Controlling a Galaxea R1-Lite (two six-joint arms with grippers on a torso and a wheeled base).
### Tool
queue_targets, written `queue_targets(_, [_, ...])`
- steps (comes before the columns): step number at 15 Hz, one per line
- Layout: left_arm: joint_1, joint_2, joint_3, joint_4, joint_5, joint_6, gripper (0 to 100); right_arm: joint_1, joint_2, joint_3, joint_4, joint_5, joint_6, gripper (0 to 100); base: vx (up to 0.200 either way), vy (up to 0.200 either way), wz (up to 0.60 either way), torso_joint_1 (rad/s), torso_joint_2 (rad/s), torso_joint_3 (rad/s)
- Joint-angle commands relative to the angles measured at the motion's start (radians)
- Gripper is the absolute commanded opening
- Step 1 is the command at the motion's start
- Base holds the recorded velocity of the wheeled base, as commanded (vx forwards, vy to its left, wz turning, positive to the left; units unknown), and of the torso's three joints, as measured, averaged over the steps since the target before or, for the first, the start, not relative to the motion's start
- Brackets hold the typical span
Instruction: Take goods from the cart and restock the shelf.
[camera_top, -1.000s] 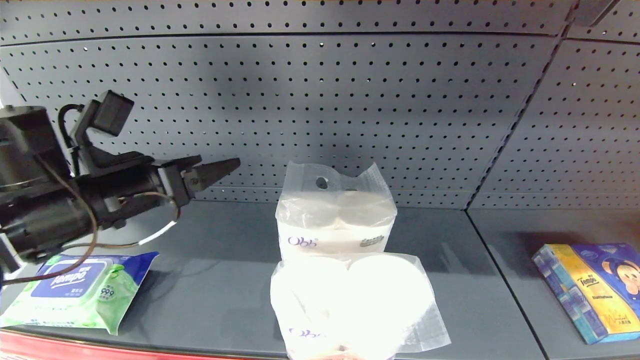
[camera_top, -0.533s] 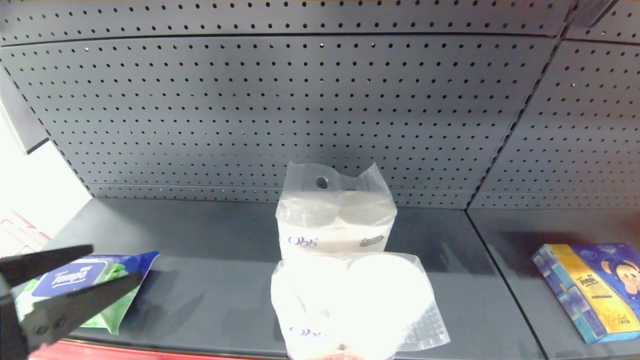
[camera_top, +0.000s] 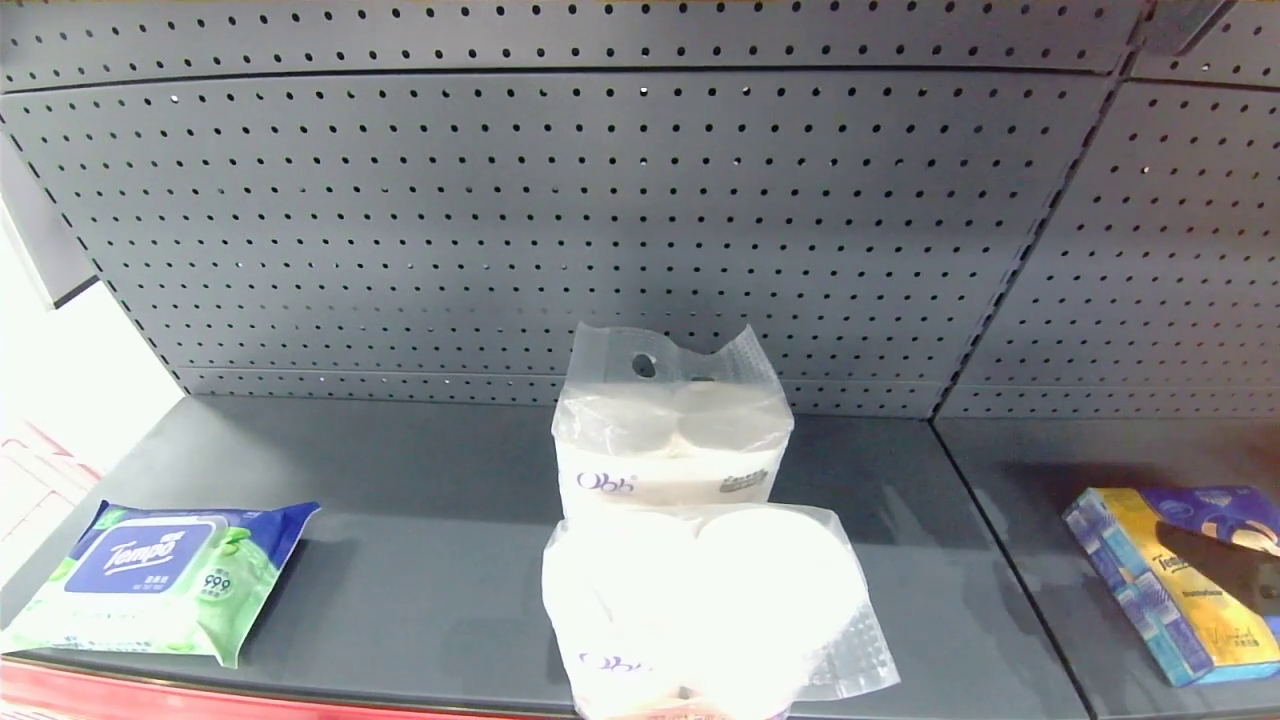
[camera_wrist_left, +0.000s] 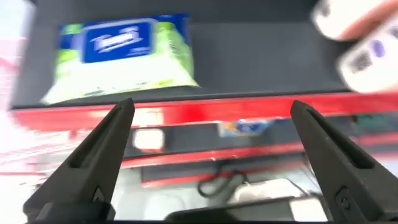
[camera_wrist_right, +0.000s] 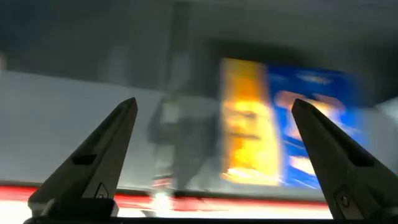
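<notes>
While both grippers stand open and empty, the risk lies mostly in the goods already on the shelf (camera_top: 430, 500). The wipes (camera_top: 165, 580) lie flat at the left end, right against the front lip. Two roll packs sit in the middle: the rear pack (camera_top: 670, 430) stands upright, and the front pack (camera_top: 700, 610) lies touching it and seems to reach the lip as well. The tissue box (camera_top: 1170, 580) lies flat in the next bay to the right.

The left gripper (camera_wrist_left: 211, 107) hangs in front of the lip and below it, fingers spread wide, facing the wipes (camera_wrist_left: 121, 59). If it rises straight from there, a finger could catch the red edge or hook the wipes and drag them off. The right gripper (camera_wrist_right: 214, 104), fingers equally wide, points at the tissue box (camera_wrist_right: 286, 121). A dark shape crosses the box in the head view, and I cannot tell whether it is a finger or a shadow. A forward push here would skew the box or shove it back.

The front pack is likely the weakest point. Its film is slick and the rolls are soft, so a nudge from new stock set beside it could tip it over the lip.
</notes>
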Motion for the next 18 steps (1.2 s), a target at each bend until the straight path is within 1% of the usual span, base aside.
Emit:
queue_targets(1, [0.000, -0.106, 0.034, 0.005, 0.024, 0.000, 100, 0.210, 0.212, -0.053, 0.006, -0.108, 0.104, 100, 0.000, 0.000, 0.00, 0.000, 0.00, 0.000])
queue_targets(2, [0.001, -0.110, 0.040, 0.005, 0.031, 0.000, 100, 0.248, 0.232, -0.036, 0.006, -0.130, 0.113, 100, 0.000, 0.000, 0.00, 0.000, 0.00, 0.000])
queue_targets(4, [0.003, -0.110, 0.040, 0.004, 0.044, 0.000, 100, 0.315, 0.264, -0.027, 0.005, -0.130, 0.134, 100, 0.000, 0.000, 0.00, 0.000, 0.00, 0.000])
queue_targets(6, [0.003, -0.108, 0.042, 0.000, 0.047, 0.000, 100, 0.437, 0.314, -0.036, 0.002, -0.134, 0.225, 100, 0.000, 0.000, 0.00, 0.000, 0.00, 0.000])
queue_targets(8, [0.003, -0.108, 0.042, 0.000, 0.047, 0.000, 100, 0.484, 0.348, -0.030, -0.004, -0.131, 0.236, 100, 0.000, 0.000, 0.00, 0.000, 0.00, 0.000])
queue_targets(10, [0.003, -0.108, 0.042, 0.000, 0.047, 0.000, 100, 0.552, 0.376, -0.045, -0.006, -0.131, 0.236, 100, 0.000, 0.000, 0.00, 0.000, 0.00, 0.000])
queue_targets(15, [0.003, -0.102, 0.039, -0.001, 0.047, 0.000, 100, 0.658, 0.449, -0.078, -0.010, -0.128, 0.240, 100, 0.000, 0.000, 0.00, 0.000, 0.00, 0.000])
queue_targets(18, [0.003, -0.103, 0.045, 0.000, 0.049, 0.001, 100, 0.691, 0.503, -0.088, -0.070, -0.128, 0.239, 100, 0.000, 0.000, 0.00, 0.000, 0.00, 0.000])
